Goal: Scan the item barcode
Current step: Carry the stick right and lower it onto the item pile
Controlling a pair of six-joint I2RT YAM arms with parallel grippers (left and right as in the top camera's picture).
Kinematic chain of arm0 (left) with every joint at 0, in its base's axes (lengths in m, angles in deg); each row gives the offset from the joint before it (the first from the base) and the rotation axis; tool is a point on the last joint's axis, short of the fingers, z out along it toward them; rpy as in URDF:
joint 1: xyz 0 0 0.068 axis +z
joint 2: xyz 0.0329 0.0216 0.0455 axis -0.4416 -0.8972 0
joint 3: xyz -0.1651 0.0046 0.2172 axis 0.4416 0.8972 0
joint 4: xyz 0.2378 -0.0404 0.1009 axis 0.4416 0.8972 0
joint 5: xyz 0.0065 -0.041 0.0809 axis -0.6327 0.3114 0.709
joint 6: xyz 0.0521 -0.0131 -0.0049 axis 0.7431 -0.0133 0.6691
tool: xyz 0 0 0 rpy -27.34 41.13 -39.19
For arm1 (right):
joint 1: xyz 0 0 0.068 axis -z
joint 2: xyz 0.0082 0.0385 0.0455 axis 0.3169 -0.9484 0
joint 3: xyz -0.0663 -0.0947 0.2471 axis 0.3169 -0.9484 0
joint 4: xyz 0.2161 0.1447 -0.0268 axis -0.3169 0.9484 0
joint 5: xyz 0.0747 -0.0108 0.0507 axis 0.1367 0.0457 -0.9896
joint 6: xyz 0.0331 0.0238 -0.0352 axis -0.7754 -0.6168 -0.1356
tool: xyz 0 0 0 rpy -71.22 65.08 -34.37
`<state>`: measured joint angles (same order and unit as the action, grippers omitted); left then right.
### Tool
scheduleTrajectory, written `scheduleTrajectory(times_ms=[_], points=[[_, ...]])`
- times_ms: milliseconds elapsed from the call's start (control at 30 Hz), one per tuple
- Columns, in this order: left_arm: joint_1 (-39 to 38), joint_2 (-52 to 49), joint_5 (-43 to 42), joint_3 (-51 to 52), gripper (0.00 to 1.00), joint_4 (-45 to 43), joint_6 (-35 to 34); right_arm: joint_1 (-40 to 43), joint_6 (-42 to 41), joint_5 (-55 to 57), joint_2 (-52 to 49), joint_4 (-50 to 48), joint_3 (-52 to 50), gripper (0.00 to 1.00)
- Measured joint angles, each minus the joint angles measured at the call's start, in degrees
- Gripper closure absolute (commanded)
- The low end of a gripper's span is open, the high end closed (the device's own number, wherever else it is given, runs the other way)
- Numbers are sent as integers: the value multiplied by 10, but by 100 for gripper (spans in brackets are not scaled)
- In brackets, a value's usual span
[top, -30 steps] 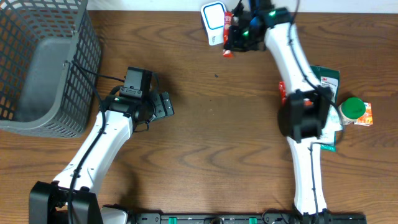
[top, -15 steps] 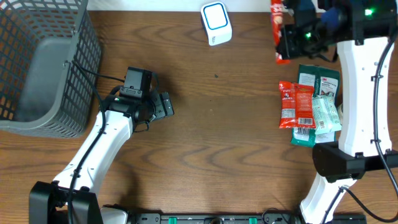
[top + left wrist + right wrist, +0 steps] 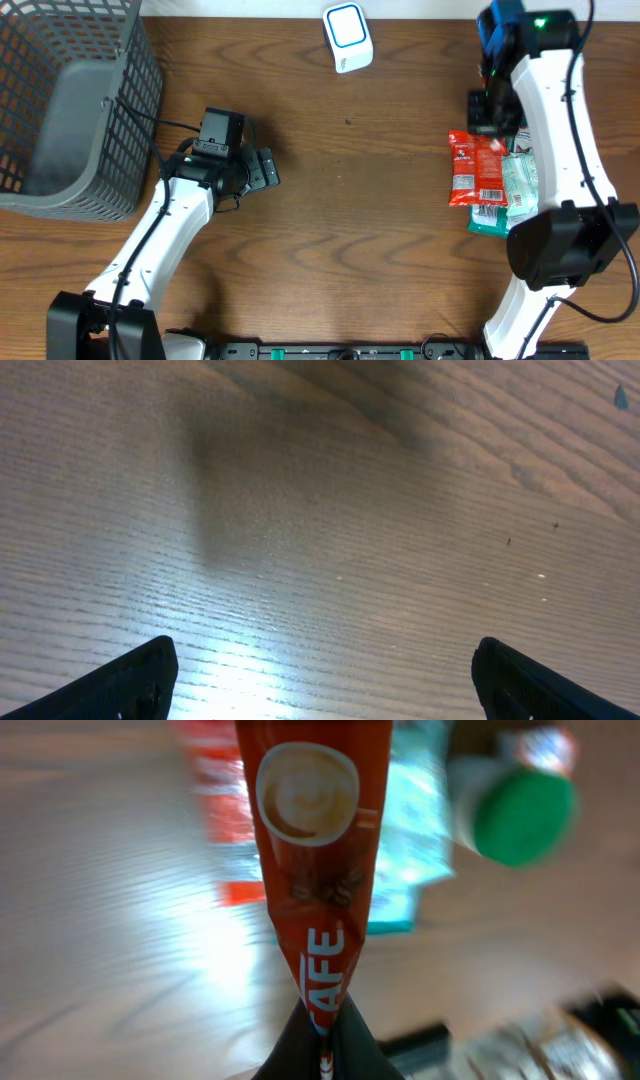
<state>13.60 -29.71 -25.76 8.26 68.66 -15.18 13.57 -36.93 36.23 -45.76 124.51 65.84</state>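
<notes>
A red coffee sachet with a cup print hangs pinched by its lower end in my shut right gripper. Seen from overhead, that right gripper hovers at the right side of the table, above a pile of packets, and the sachet is hidden under the arm. The white barcode scanner with a blue window stands at the back centre, well left of the right gripper. My left gripper rests open over bare wood at centre left. The left wrist view shows both of its fingertips far apart with nothing between them.
A grey wire basket fills the back left corner. A red packet, a pale green one and a dark green one lie at the right. A green-capped bottle stands by teal packets.
The right arm has swung away from the scanner to the right and risen over the packet pile, still gripping the red sachet. The left arm has stayed still.
</notes>
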Motion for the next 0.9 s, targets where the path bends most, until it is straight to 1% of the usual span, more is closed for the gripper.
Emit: scheduleTrajectory(times_ms=[67, 200, 300, 400, 433, 467, 500, 567, 600, 633, 667, 900], points=[[0, 0, 0, 0, 6, 0, 0, 5, -31, 43, 0, -19, -54, 99], [0, 0, 0, 0, 6, 0, 0, 12, -67, 117, -1, -93, -162, 99], [0, 0, 0, 0, 6, 0, 0, 14, -77, 158, -2, -142, -225, 99], [0, 0, 0, 0, 6, 0, 0, 14, -70, 187, -3, -196, -268, 99], [0, 0, 0, 0, 6, 0, 0, 14, -66, 193, -4, -208, -276, 97], [0, 0, 0, 0, 6, 0, 0, 14, -62, 198, -4, -217, -282, 93], [0, 0, 0, 0, 6, 0, 0, 14, -58, 202, -4, -221, -285, 86], [0, 0, 0, 0, 6, 0, 0, 14, -55, 208, -4, -223, -286, 62], [0, 0, 0, 0, 6, 0, 0, 14, -52, 210, -4, -225, -286, 51], [0, 0, 0, 0, 6, 0, 0, 14, -51, 210, -4, -227, -286, 45], [0, 0, 0, 0, 6, 0, 0, 14, -49, 210, -4, -229, -286, 35], [0, 0, 0, 0, 6, 0, 0, 14, -43, 182, -4, -252, -287, 32]])
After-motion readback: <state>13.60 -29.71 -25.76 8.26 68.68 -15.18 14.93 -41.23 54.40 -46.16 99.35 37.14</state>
